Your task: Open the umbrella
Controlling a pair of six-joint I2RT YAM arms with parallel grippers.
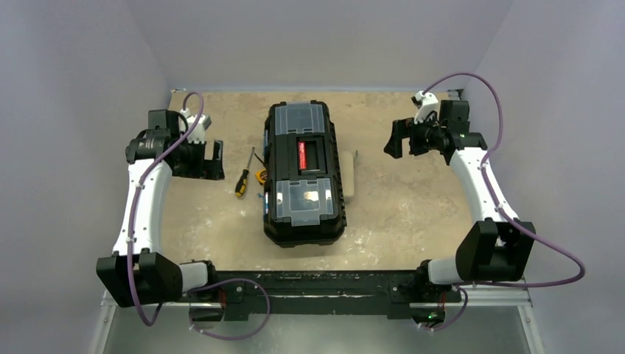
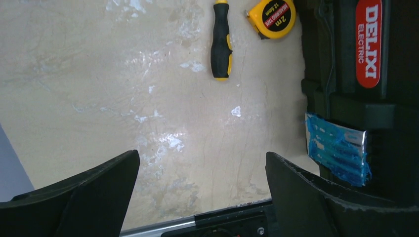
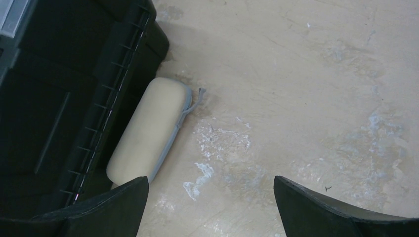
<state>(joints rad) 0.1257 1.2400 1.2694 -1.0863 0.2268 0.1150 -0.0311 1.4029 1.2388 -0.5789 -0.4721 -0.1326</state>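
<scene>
Umbrella [image 3: 146, 131] folded in its cream sleeve, lying flat on the table [image 1: 413, 214] against the toolbox [image 1: 304, 173]; both grippers wide and empty

In the top view the umbrella [image 1: 347, 177] shows as a pale strip touching the right long side of the closed black toolbox, near the middle of the table. The right wrist view shows its rounded end and a thin grey cord [image 3: 197, 96] at that end. The right gripper [image 1: 394, 140] hangs to the right of it, well apart, its jaws spread wide with nothing between them [image 3: 211, 180]. The left gripper [image 1: 214, 158] is on the far side of the toolbox, likewise wide and holding nothing [image 2: 201, 155]. Between it and the box lie a black-and-yellow screwdriver [image 2: 221, 47] and a yellow tape measure [image 2: 272, 19]
</scene>
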